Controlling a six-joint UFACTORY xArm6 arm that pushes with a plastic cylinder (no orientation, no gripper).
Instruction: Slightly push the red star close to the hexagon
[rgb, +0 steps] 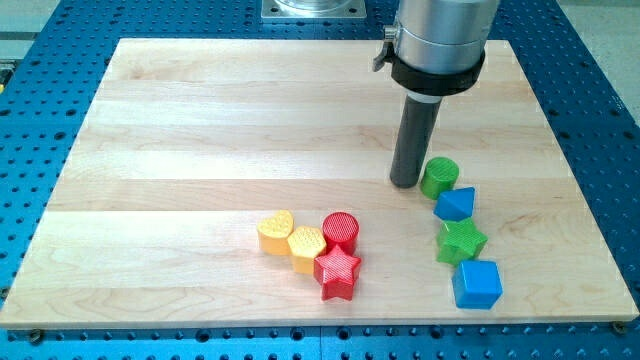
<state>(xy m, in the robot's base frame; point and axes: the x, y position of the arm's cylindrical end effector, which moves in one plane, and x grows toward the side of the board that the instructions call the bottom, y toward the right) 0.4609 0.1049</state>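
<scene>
Standing upright over the bench (200, 120), my tool holds nothing; my tip (406, 184) sits just beside the green cylinder (439, 177), at its nine o'clock, well apart from the red star (338, 273).

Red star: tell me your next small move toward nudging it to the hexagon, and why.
Probably bring my tip down toward the view's bottom left, to the right side of the red star. My tip now stands beside the green cylinder, far from the star. The yellow hexagon already sits very near the star's upper left, and the red cylinder above it.
</scene>
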